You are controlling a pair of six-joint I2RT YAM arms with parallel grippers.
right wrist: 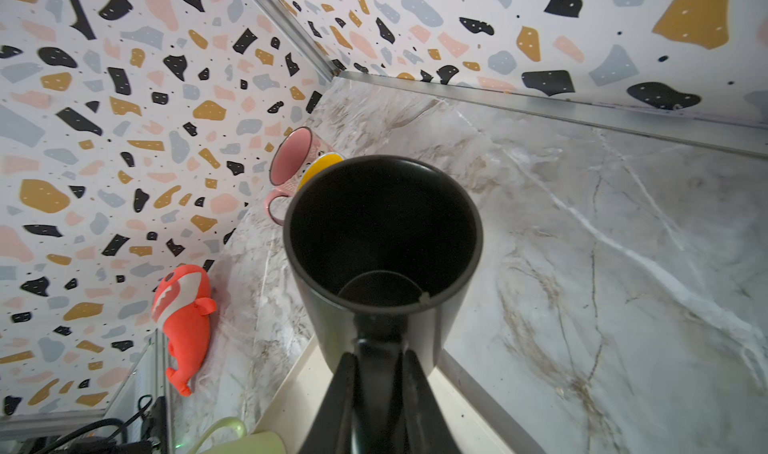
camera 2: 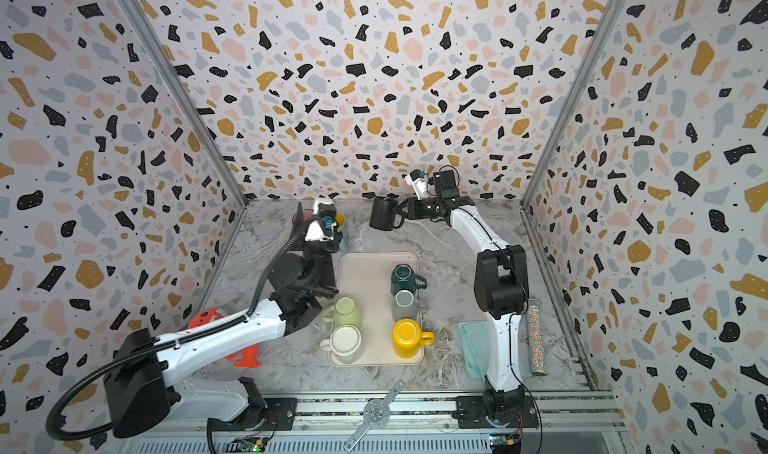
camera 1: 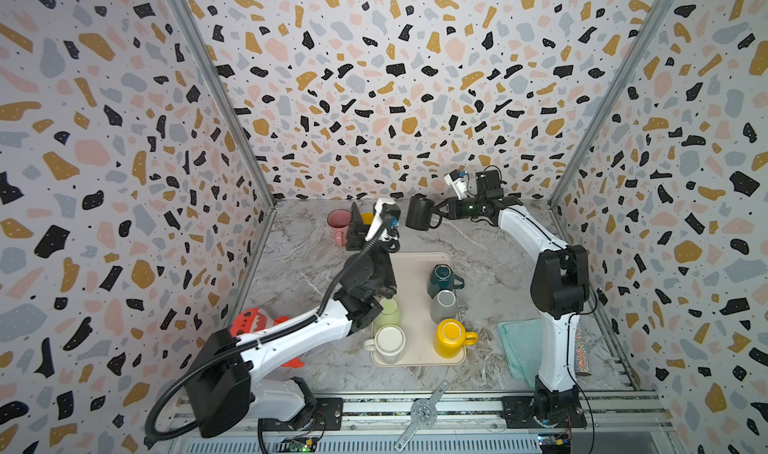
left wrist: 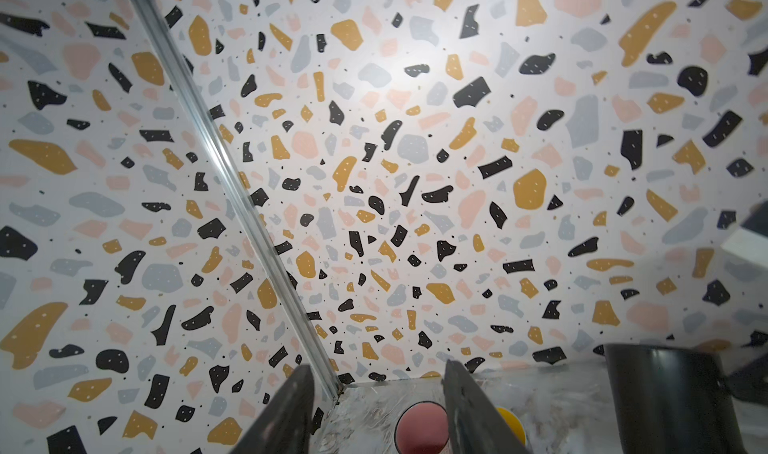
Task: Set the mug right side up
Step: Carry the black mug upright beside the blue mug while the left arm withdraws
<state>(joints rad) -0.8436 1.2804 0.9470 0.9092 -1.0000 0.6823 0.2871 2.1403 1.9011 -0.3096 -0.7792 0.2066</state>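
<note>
While the shark plush toy (camera 1: pixel 249 321) lies by the left wall, the left gripper (left wrist: pixel 378 373) moves at the back of the marble table (camera 1: pixel 490 264) with its claw released. Its jaws stand apart with nothing between them, above a pink mug (camera 1: pixel 338 221) and a yellow-lined mug (camera 1: pixel 367 217), both mouth up.

At centre, a cream tray (camera 1: pixel 411 281) holds five mugs that look bottom-up: light green (camera 1: pixel 388 312), white (camera 1: pixel 390 341), dark green (camera 1: pixel 441 279), grey (camera 1: pixel 444 304) and yellow (camera 1: pixel 451 335).

Beyond the tray's far edge, near the back wall, is the black mug (camera 1: pixel 419 212). The right gripper (camera 1: pixel 439 214) has its claw clenched on the mug's handle and nowhere else. The right wrist view looks straight into the open mouth, so the turn appears largely made. The base is clear of the marble. A teal cloth (camera 1: pixel 517 348) and a glittery tube (camera 1: pixel 582 348) lie at far right.

The risk lies in that narrow hold. Pinched by the handle only, the mug could swing in the jaws under its own weight, meet the table on one edge of its base and topple when let go. A release made too high would drop it hard on the marble. Drifting leftward on the way down could knock it against the moving left gripper or the pink mug.
</note>
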